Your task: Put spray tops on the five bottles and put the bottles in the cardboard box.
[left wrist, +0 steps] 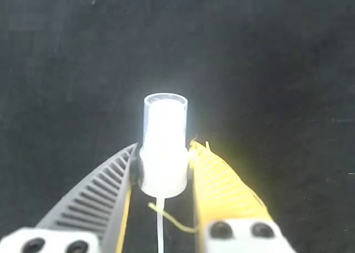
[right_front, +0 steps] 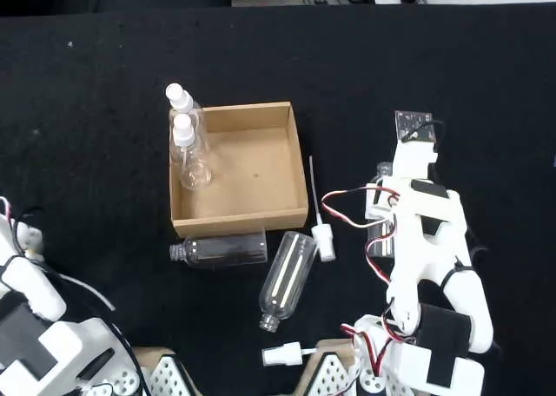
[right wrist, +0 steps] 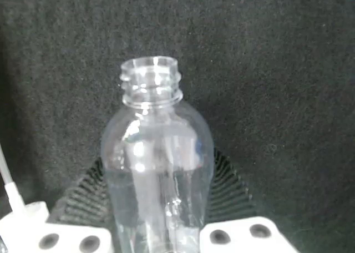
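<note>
My left gripper [left wrist: 162, 156] is part open around a white spray top [left wrist: 164, 142] with its thin tube running back between the fingers; this arm sits at the table's near left corner [right_front: 22, 240]. My right gripper [right wrist: 161, 167] is shut on a clear uncapped bottle [right wrist: 157, 147], neck pointing away, and holds it to the right of the cardboard box [right_front: 380, 235]. The cardboard box [right_front: 252, 205] holds two capped bottles [right_front: 187, 144] against its left wall. Two uncapped bottles lie in front of the box, one level [right_front: 221, 250] and one slanted [right_front: 287, 279].
A loose spray top [right_front: 323, 240] with a long tube lies right of the box's front corner, beside the right arm's bottle. Another spray top [right_front: 282, 354] lies at the near edge between the arm bases. Black cloth covers the table.
</note>
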Controlling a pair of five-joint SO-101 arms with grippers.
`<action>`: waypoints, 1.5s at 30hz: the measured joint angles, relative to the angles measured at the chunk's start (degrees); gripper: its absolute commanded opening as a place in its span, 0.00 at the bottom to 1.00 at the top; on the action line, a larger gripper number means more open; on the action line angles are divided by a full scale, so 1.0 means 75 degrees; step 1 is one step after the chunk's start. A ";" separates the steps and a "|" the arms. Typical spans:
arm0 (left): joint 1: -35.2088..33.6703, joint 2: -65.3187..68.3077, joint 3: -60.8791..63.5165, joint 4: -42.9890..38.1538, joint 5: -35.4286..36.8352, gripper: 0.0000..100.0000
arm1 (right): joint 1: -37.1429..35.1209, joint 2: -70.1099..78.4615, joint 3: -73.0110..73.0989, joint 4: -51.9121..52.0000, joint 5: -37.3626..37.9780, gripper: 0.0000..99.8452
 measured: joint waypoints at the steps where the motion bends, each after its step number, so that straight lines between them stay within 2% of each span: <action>1: 0.0000 0.0000 -0.0070 0.0023 -0.0176 0.12 | 0.0000 0.0000 0.0000 0.0000 0.0000 0.01; 5: 0.0059 0.0000 -0.0094 0.0246 -0.0422 0.19 | 0.0000 0.0000 0.0000 0.0000 0.0000 0.01; 20: 0.0047 0.0000 0.0610 -0.0774 -0.0481 0.18 | 0.0000 0.0000 0.0000 0.0000 -0.0012 0.01; 28: 0.0047 0.0117 0.0457 -0.0703 -0.0492 0.18 | 0.0000 0.0000 0.0000 0.0000 -0.0012 0.01; 36: 0.0012 0.1360 -0.0234 -0.0668 -0.0516 0.18 | 0.0000 0.0000 0.0000 0.0000 -0.0012 0.01; 38: 0.0012 0.1536 -0.0363 -0.0668 -0.0516 0.16 | 0.0000 0.0000 0.0000 0.0000 -0.0012 0.01; 42: 0.0023 0.1582 -0.0387 -0.0668 -0.0516 0.04 | 0.0000 0.0000 0.0000 0.0000 -0.0012 0.01; 45: 0.0129 0.1582 -0.0527 -0.0621 -0.0516 0.04 | 0.0000 0.0000 0.0000 0.0000 -0.0012 0.01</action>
